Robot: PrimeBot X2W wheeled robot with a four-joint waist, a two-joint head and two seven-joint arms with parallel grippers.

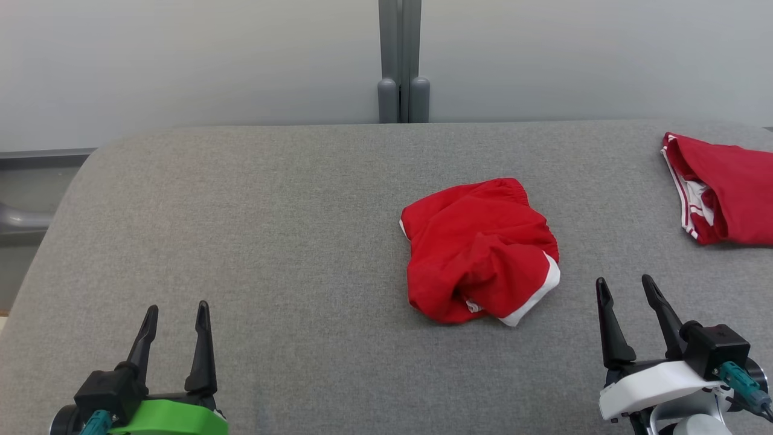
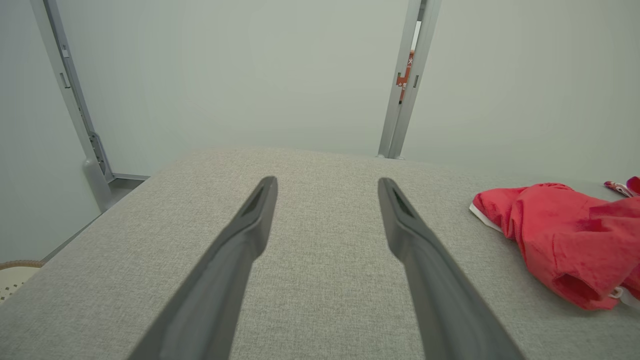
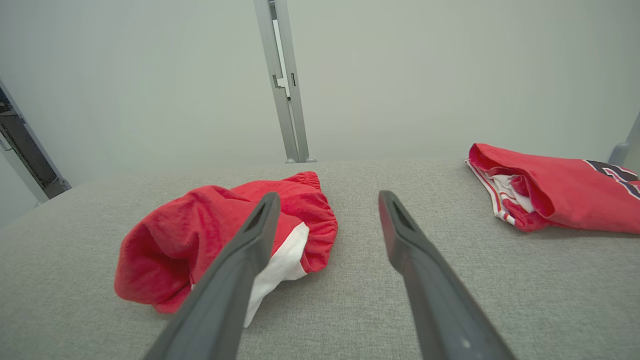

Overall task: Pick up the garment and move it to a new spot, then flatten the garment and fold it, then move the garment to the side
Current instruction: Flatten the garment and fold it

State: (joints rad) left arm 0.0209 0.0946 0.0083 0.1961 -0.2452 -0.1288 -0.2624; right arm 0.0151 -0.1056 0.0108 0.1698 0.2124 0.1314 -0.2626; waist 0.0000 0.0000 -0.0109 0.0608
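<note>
Crumpled red garment point(image 1: 480, 254) lies just left of right gripper point(image 1: 625, 289).

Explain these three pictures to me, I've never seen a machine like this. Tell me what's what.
This is a two-armed robot at a grey padded table. The top picture comes from its head camera; the other two from cameras on each wrist, looking along the dark fingers. The left pincer and the right pincer both stand open and hold nothing. A crumpled red garment with white trim lies mid-table, nearer the right pincer. A second red garment lies at the table's far right edge.
</note>
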